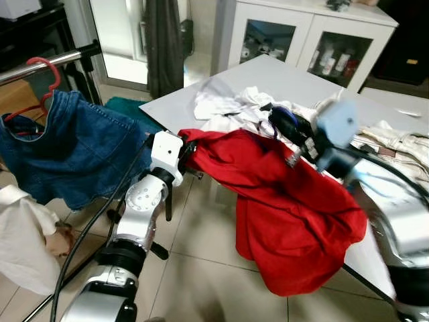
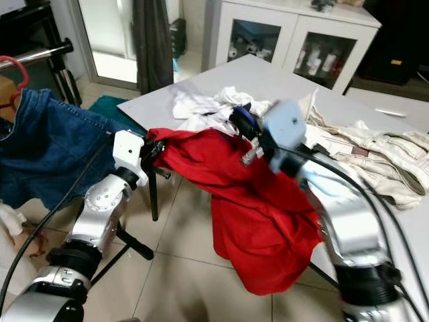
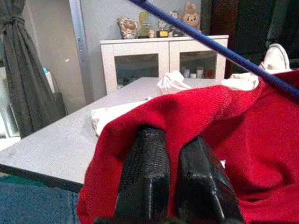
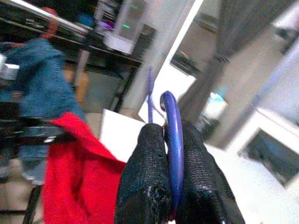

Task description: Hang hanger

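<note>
The right claw (image 4: 169,186) is clamped on the blue hanger (image 4: 173,126) above the worktop (image 1: 281,77); the left claw (image 3: 174,158) pinches the red garment (image 1: 281,201) draped off its edge.

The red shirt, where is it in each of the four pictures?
Left eye view: red shirt mid-frame, hanging off the grey table.
Right eye view: centre.
Left wrist view: draped over the left gripper.
Right wrist view: lower left.
Shared landmark: the grey table.
</note>
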